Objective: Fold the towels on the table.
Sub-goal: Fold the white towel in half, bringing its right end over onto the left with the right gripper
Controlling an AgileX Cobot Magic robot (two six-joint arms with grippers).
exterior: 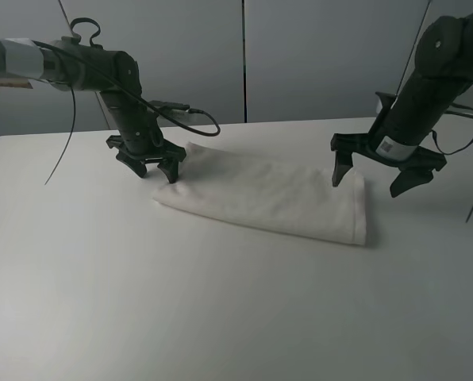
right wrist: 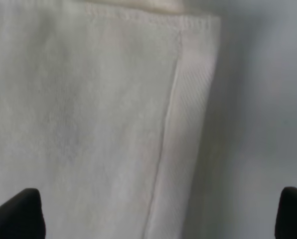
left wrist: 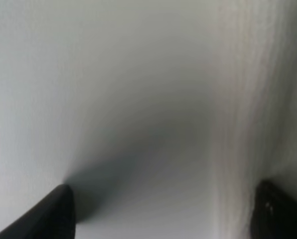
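Folded towel (exterior: pixel 268 194) flat on bench (exterior: pixel 221 317) — left end effector (exterior: pixel 157 169) and right end effector (exterior: pixel 371 181) both spread, holding nothing.

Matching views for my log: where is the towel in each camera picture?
Exterior high: towel mid-table, between left end effector and right end effector.
Left wrist: towel edge by one fingertip, table under the other.
Right wrist: towel fills most of it, banded edge between the fingertips.
Shared landmark: bare white table beside the towel.
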